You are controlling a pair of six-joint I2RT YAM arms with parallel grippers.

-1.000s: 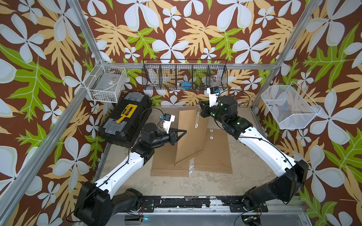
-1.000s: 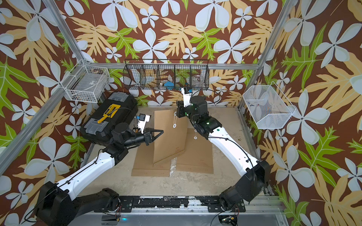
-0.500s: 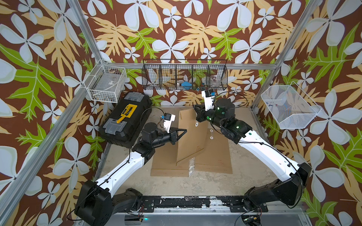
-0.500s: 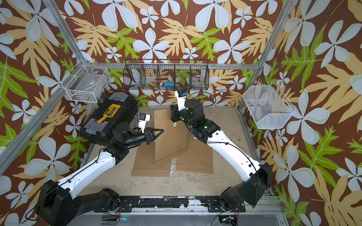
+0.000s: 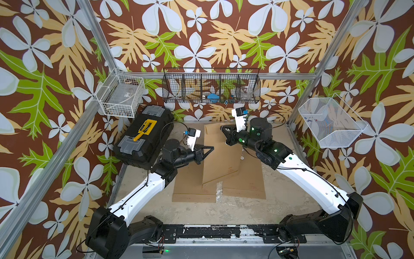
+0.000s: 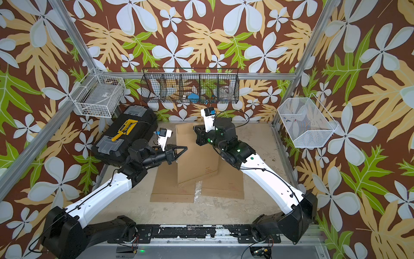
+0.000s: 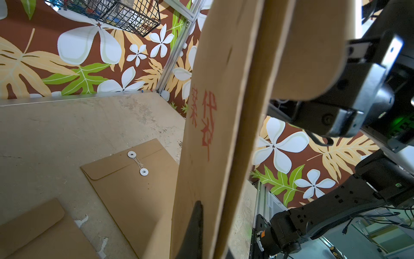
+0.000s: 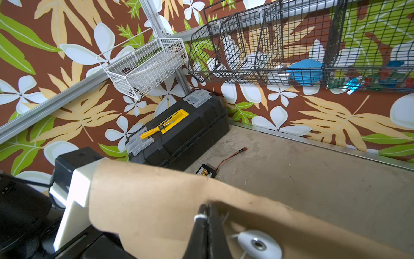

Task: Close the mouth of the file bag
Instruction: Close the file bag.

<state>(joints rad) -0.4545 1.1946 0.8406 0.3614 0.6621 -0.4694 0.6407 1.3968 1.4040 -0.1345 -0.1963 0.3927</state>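
The file bag (image 5: 218, 157) stood upright over the desk (image 5: 197, 215), the left gripper (image 5: 211, 148) with jaws clenched on its side edge and the right gripper (image 5: 223, 128) with jaws pinching the top flap mid-fold; next, seemingly, that flap needed pressing down over the mouth.

Brown wallpaper (image 5: 201, 33) with big white flowers and green and tan leaves covers the walls, framed by bare metal posts (image 5: 98, 38) under bright, even light. The floor (image 5: 197, 213) is a worn, blotchy beige slab. A white wire basket (image 5: 116, 108) hangs in the back left corner above a black toolbox (image 5: 156, 125) with a yellow handle. A long black wire basket (image 5: 192, 89) hangs on the back wall and a white mesh basket (image 5: 340, 136) on the right wall.
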